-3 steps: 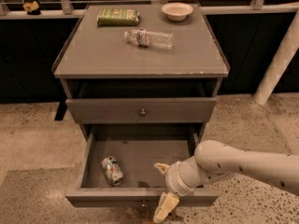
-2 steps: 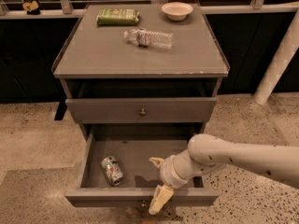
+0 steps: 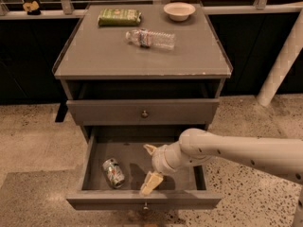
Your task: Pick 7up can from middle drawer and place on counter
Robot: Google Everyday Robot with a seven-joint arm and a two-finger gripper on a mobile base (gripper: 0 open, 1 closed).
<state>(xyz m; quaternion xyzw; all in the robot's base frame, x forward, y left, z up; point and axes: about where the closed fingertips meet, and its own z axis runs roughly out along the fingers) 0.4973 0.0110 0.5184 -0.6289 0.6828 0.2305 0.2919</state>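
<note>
The middle drawer [image 3: 104, 200] is standing pulled out at the bottom of the grey cabinet, and its small round knob [image 3: 145, 205] is showing on its front. The 7up can [image 3: 113, 172] is lying on its side on the drawer floor, in the left part, near the front wall.

The pale arm [image 3: 236, 150] is reaching in from the right, above the drawer's right half. The gripper [image 3: 149, 167] is hanging over the middle of the drawer, just to the right of the can and not touching it. Its jaws are standing apart with nothing between them. One finger [image 3: 149, 149] is pointing toward the back of the drawer, and the other [image 3: 151, 183] is pointing toward the front wall. It cannot be told whether the lower finger is touching the drawer floor.

Above, the other drawer front [image 3: 104, 112] is sitting closed. On the tabletop [image 3: 94, 56] a clear water bottle [image 3: 150, 38] is lying on its side near the middle. A green packet [image 3: 119, 17] is lying flat toward the back left, and a shallow pale bowl [image 3: 179, 11] is standing at the back right, well apart from the bottle. A white post [image 3: 284, 60] is leaning at the right of the cabinet, over the speckled floor [image 3: 33, 141].
</note>
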